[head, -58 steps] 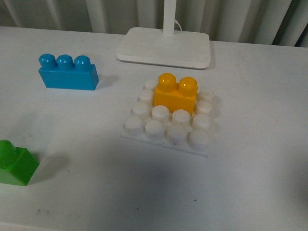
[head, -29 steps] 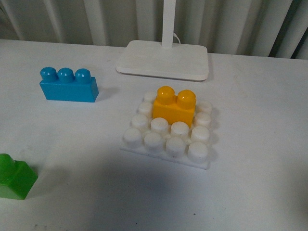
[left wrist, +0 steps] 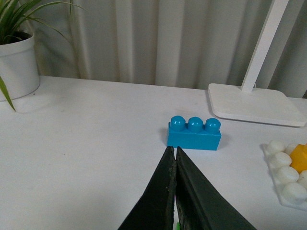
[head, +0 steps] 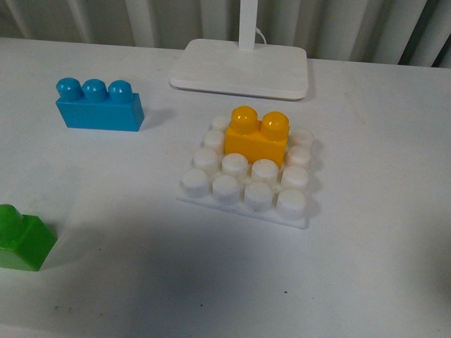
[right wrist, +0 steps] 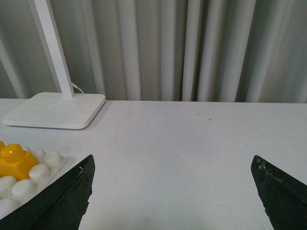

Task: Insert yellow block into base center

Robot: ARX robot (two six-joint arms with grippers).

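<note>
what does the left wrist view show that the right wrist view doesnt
Only the left wrist view shows the blue three-stud brick, a potted plant, and the left end effector with its fingers pressed together.

Only the right wrist view shows the right end effector, its fingers spread wide apart over bare table.

Both show the white lamp foot, the curtain, the white table, and one edge of the studded base with part of the yellow block on it.
</note>
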